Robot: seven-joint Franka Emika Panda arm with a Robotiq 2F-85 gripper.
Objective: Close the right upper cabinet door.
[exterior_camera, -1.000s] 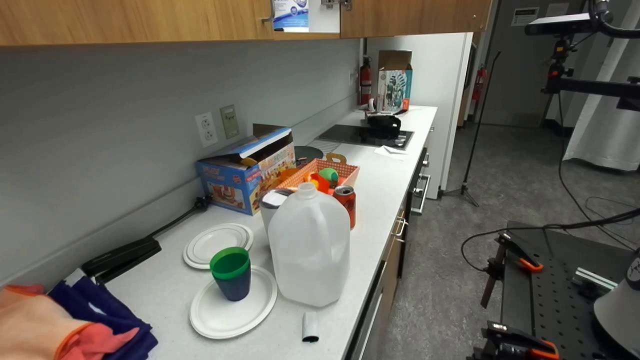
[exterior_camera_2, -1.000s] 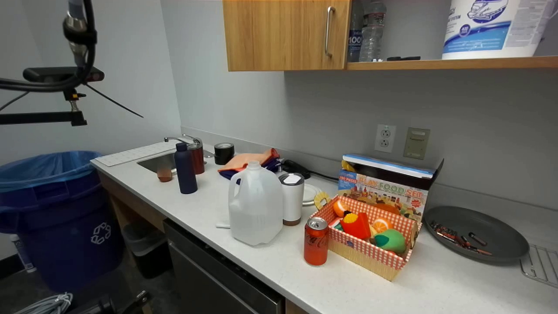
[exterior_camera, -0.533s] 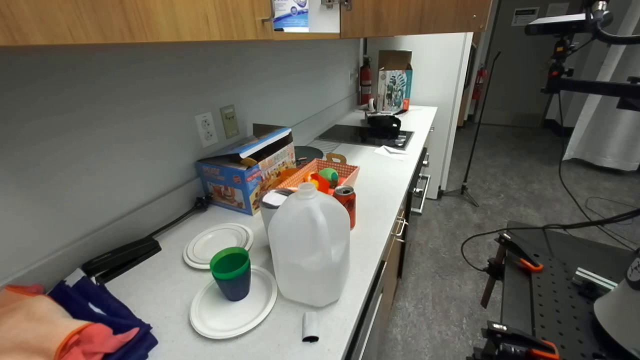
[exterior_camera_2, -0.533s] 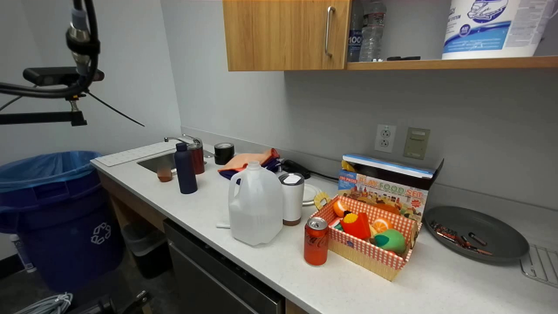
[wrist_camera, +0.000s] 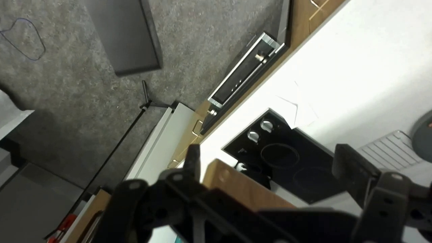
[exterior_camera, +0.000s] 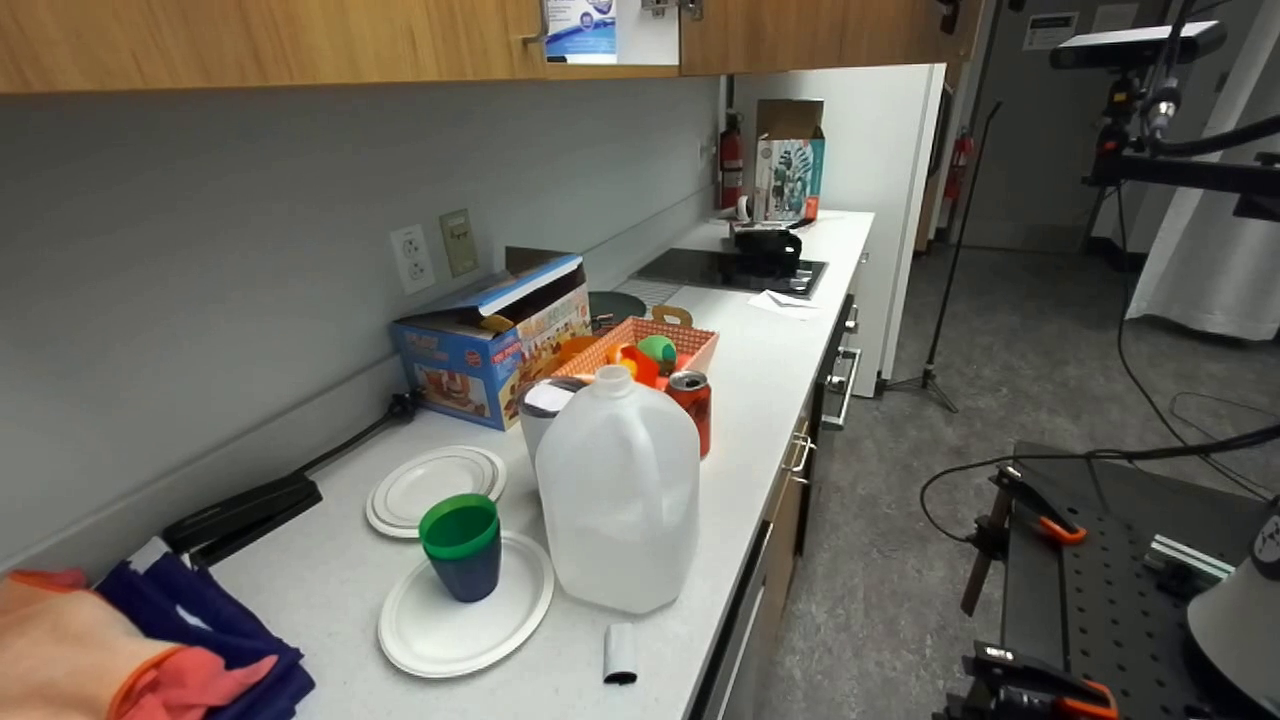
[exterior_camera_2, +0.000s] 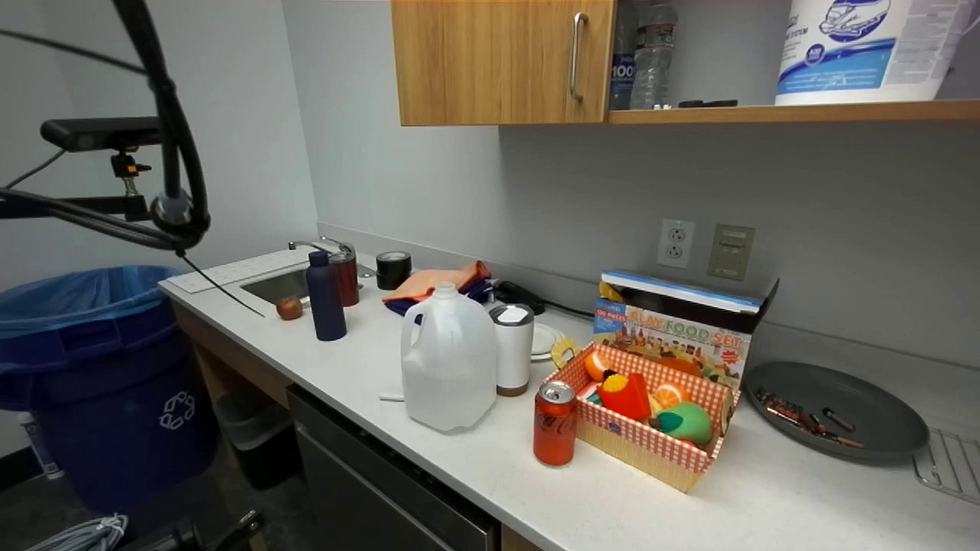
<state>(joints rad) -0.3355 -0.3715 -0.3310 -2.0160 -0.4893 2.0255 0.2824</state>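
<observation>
The right upper cabinet door (exterior_camera: 815, 35), a plain light-brown wood panel, stood swung out from its cabinet (exterior_camera: 612, 72), its lower free corner between the jaws. The jaws were released and spread wide, holding nothing. In the wrist view the wood lay nearer the finger (wrist_camera: 193, 160) at the left of that view; whether they touched could not be told. In an exterior view a dark fingertip (exterior_camera: 949, 14) overlapped the door face that showed a metal hinge (exterior_camera: 692, 9), which suggested the inner face.

The likeliest trouble was a shallow bite: with little more than the corner between the jaws, a clench could have slid off the wood once a pull began. A straight pull could have failed too, since a hinged door needed a curved path and might have twisted free. If the door swung home while held, the fingertip on the inner side risked being pinched against the cabinet; letting go and finishing with a push from the outer face looked safer.

Well apart from the jaws, a white tub (exterior_camera_2: 865, 53) stood near the front of the shelf (exterior_camera_2: 743, 115). If it jutted past the edge, which could not be judged, the closing door might have struck it. Off to one side of the jaws, dark cables (exterior_camera_2: 162, 90) passed in front of a camera (exterior_camera_2: 96, 134) and could have snagged there in a wide swing. Below the jaws was the counter (wrist_camera: 374, 57) with its black cooktop (wrist_camera: 280, 155), too far down to be an early worry.
</observation>
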